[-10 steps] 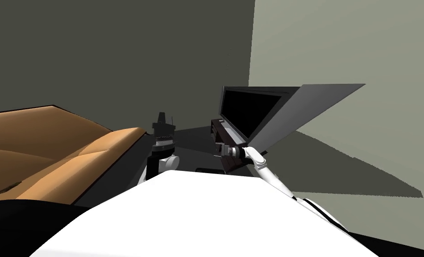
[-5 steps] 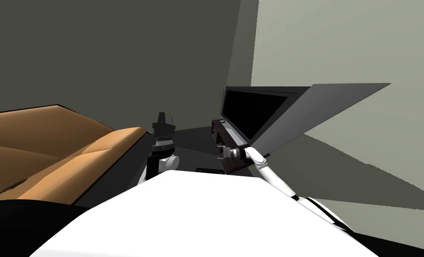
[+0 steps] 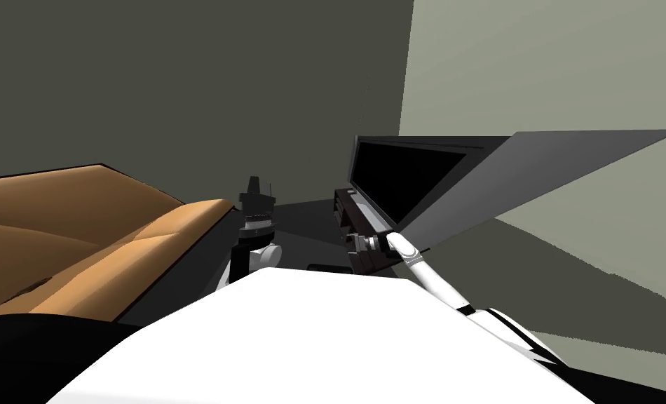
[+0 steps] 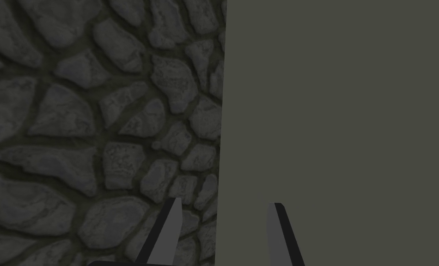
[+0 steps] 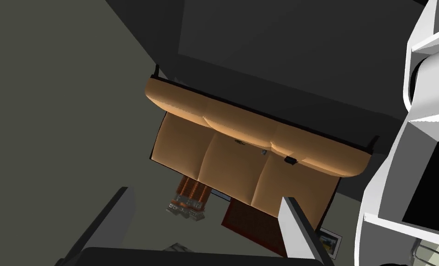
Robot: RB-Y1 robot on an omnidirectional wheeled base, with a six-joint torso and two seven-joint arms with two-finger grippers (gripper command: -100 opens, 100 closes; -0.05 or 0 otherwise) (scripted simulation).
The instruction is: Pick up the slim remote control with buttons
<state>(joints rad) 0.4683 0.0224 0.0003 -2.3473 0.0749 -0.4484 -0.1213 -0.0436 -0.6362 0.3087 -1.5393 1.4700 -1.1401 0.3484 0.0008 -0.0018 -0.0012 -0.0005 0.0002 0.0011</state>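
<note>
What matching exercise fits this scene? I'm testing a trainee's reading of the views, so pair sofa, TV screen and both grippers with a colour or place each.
Things:
1. sofa
2. TV screen
3. left gripper
4. right gripper

Colour or place:
A. black
B. low at the near end of the TV stand, head view
C. tan
D. raised between sofa and TV stand, head view

Pairs: 1-C, 2-A, 3-D, 4-B
</note>
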